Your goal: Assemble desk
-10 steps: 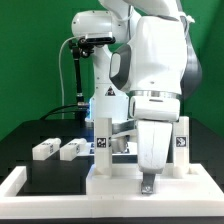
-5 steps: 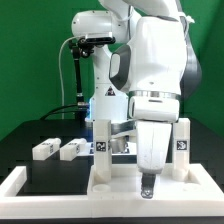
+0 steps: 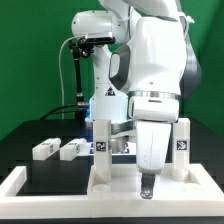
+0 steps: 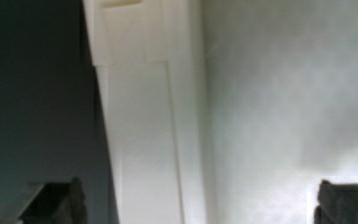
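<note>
Gripper (image 3: 147, 187) gapes wide over white rimmed plastic slab (image 3: 115, 178); loose small white block legs (image 3: 44, 150) seemingly need fetching next.

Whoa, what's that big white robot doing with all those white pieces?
The robot arm is building a little desk. Its gripper hangs low over the desk slab. In the wrist view its fingers are spread wide and hold nothing. Two upright legs stand on the slab. Two loose legs lie on the black table, waiting.
</note>
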Robot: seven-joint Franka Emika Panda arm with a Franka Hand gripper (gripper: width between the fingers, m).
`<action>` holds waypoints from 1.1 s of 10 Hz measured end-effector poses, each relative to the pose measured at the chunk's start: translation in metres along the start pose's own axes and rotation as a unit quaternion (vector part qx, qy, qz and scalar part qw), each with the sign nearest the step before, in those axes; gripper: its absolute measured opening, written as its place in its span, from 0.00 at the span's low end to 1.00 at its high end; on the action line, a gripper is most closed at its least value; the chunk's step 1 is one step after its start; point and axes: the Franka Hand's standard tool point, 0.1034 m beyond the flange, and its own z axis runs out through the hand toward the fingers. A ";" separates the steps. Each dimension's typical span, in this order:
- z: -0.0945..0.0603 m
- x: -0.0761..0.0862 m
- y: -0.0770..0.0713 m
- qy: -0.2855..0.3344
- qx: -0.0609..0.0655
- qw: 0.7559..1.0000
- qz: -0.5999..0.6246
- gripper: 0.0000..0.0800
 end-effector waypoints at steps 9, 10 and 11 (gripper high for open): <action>-0.069 -0.028 0.012 -0.013 0.001 0.985 0.172 0.81; -0.069 -0.029 0.012 -0.013 0.000 0.980 0.201 0.81; -0.078 -0.046 0.013 -0.007 0.003 0.973 0.230 0.81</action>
